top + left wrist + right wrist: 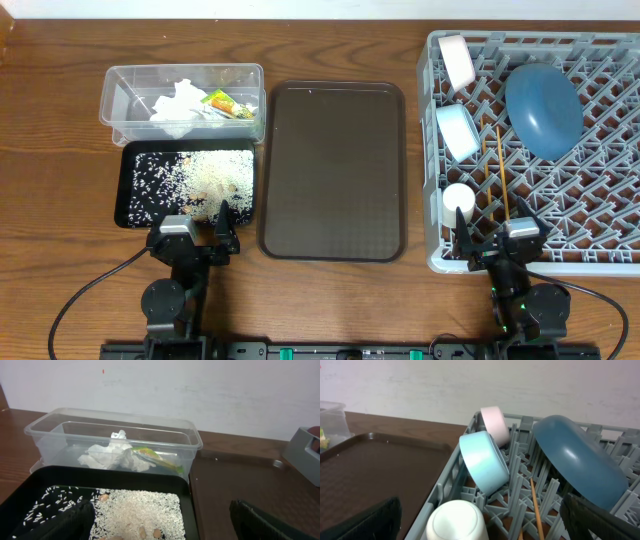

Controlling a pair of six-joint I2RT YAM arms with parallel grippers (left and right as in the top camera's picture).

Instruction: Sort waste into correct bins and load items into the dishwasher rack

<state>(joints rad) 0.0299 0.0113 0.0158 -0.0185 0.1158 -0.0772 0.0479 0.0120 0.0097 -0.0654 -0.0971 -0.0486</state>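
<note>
A brown serving tray (pixel 333 170) with rounded corners and a raised rim lies flat at the middle of the dark wooden table (pixel 55 170), its long sides running from 12 to 6 o'clock, while a plain white wall (pixel 210 390) borders the table's 12 o'clock edge
</note>
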